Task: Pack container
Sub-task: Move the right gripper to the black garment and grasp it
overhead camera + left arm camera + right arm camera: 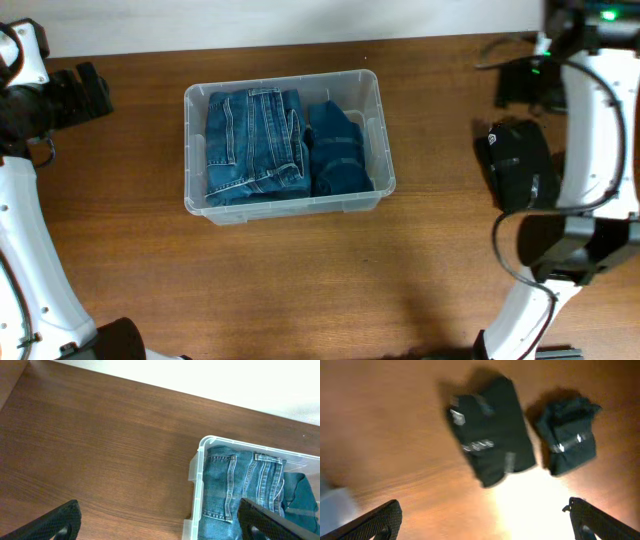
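Observation:
The clear plastic container (pixel 290 207) stands mid-table. Folded blue jeans (pixel 250 145) fill its left side and a darker blue folded garment (pixel 338 152) lies on its right. My left gripper (pixel 160 522) hovers open over bare wood to the left of the container. My right gripper (pixel 485 522) is open and empty above the table. A larger black folded garment (pixel 492 445) and a smaller one (pixel 567 435) lie ahead of it, blurred.
The two black folded garments lie on the table's right side, one (pixel 520 165) nearer the middle and one (pixel 525 82) toward the right edge. The right arm (pixel 590 150) stands over them. A pale wall runs along the table's far edge.

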`<state>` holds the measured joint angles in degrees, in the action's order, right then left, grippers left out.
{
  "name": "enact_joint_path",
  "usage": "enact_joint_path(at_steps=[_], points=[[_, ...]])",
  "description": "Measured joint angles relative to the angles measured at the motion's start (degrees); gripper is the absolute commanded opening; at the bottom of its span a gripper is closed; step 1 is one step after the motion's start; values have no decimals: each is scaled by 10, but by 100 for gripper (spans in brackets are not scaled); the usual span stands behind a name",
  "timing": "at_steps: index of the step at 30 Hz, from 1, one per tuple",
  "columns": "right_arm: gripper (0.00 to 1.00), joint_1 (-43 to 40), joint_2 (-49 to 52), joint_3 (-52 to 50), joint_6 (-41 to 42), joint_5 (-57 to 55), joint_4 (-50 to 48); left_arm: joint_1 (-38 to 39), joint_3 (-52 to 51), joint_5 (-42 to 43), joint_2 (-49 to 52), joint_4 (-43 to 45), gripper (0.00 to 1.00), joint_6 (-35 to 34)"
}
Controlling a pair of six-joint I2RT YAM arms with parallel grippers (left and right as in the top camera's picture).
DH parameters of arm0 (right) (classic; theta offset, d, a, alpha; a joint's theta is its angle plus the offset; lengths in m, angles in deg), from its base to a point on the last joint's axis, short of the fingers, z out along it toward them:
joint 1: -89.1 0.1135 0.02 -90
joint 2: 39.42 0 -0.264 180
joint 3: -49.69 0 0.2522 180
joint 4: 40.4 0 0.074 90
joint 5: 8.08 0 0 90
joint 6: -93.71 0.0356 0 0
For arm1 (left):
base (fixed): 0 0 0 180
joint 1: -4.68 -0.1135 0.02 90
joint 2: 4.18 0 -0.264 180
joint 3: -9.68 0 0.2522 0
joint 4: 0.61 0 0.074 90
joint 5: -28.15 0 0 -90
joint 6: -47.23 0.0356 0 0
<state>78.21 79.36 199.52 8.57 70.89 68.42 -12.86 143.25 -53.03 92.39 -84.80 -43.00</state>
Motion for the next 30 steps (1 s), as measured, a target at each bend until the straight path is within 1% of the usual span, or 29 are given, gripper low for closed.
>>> enact_joint_path(at_steps=[3,6,13,16,21,26,27,28,30], points=[[99,-46,0,-62,-53,19,-43,0,0,0,0,5,99,0],[99,-80,0,-137,-98,42,-108,0,0,0,0,8,99,0],[98,-115,1,-293,-198,103,-259,0,0,0,7,9,99,0],[99,-114,1,-332,-227,119,-323,0,0,0,8,10,99,0],[99,-114,1,-376,-250,129,-383,0,0,0,8,10,99,0],[100,-114,11,-383,-258,132,-400,0,0,0,8,10,100,0],[98,-114,16,-383,-259,134,-399,0,0,0,8,10,99,0],[94,-114,21,-383,-260,136,-399,0,0,0,8,10,99,0],[81,-114,33,-383,-257,139,-398,0,0,0,8,10,100,0]])
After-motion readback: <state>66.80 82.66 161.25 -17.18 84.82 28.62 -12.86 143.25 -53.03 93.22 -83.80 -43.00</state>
